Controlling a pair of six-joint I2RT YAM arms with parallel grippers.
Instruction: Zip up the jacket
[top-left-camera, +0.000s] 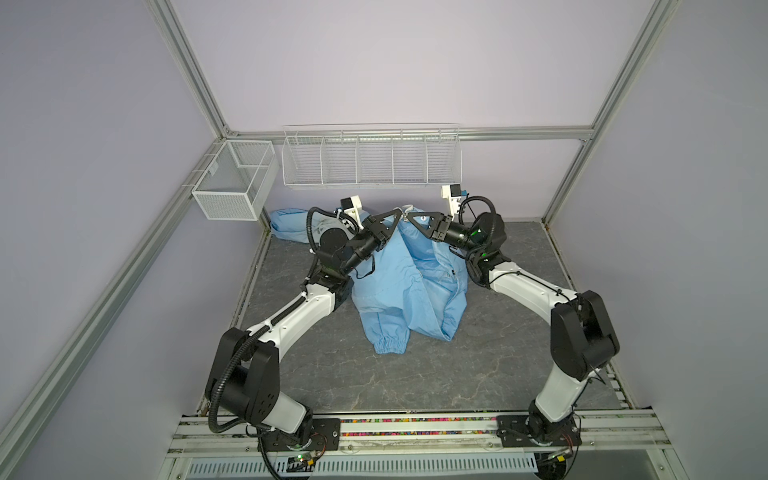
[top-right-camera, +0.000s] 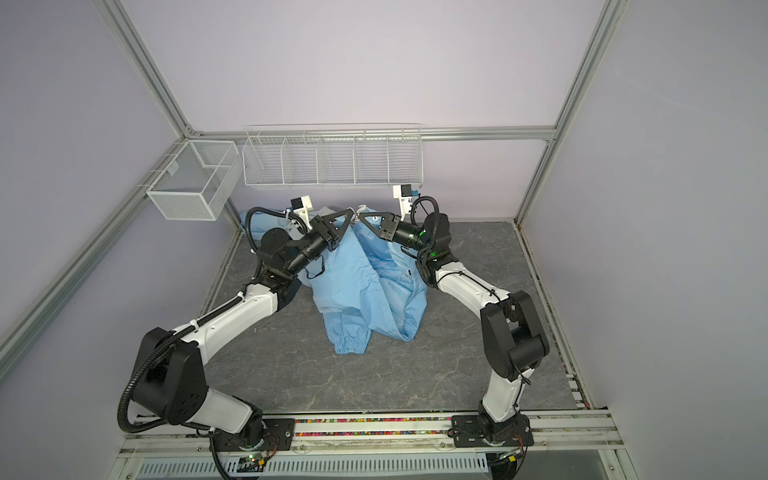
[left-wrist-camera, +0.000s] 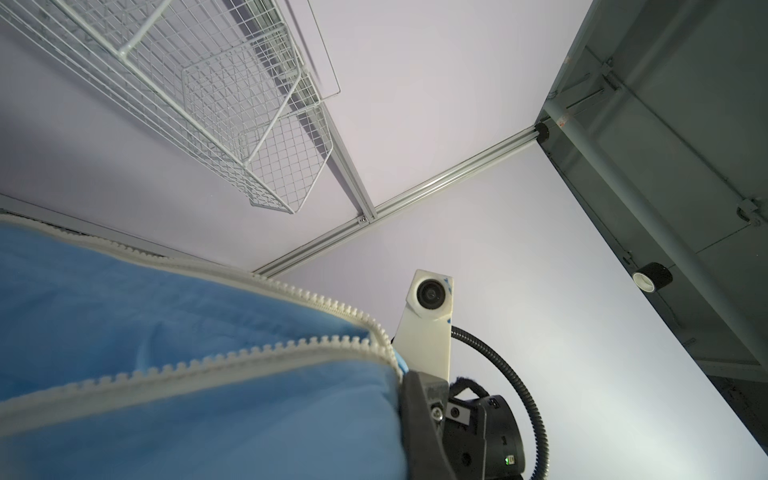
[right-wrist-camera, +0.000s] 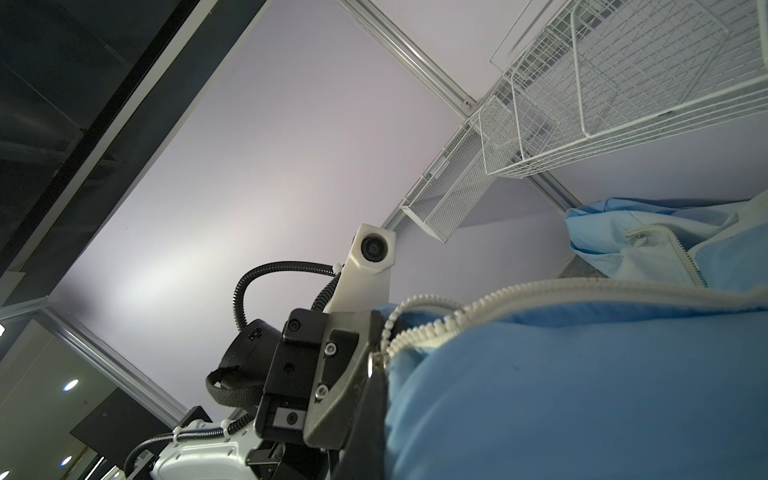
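Observation:
The light-blue jacket (top-left-camera: 409, 286) (top-right-camera: 361, 291) lies crumpled on the grey tabletop. Its upper front edge is lifted off the table at the back centre. My left gripper (top-left-camera: 399, 214) (top-right-camera: 350, 212) and my right gripper (top-left-camera: 408, 217) (top-right-camera: 361, 216) meet tip to tip there, each shut on the jacket's edge by the cream-white zipper (left-wrist-camera: 249, 361) (right-wrist-camera: 519, 295). In both wrist views blue fabric hides each gripper's own jaws. The zipper's two toothed rows run apart from each other. A sleeve with a gathered cuff (top-left-camera: 390, 345) points toward the front.
A white wire basket (top-left-camera: 370, 160) hangs on the back wall just above both grippers. A mesh box (top-left-camera: 232, 185) hangs at the back left. Aluminium frame posts (top-left-camera: 569, 166) border the grey marbled tabletop (top-left-camera: 374, 386). Part of the jacket bunches in the back-left corner (top-left-camera: 286, 224).

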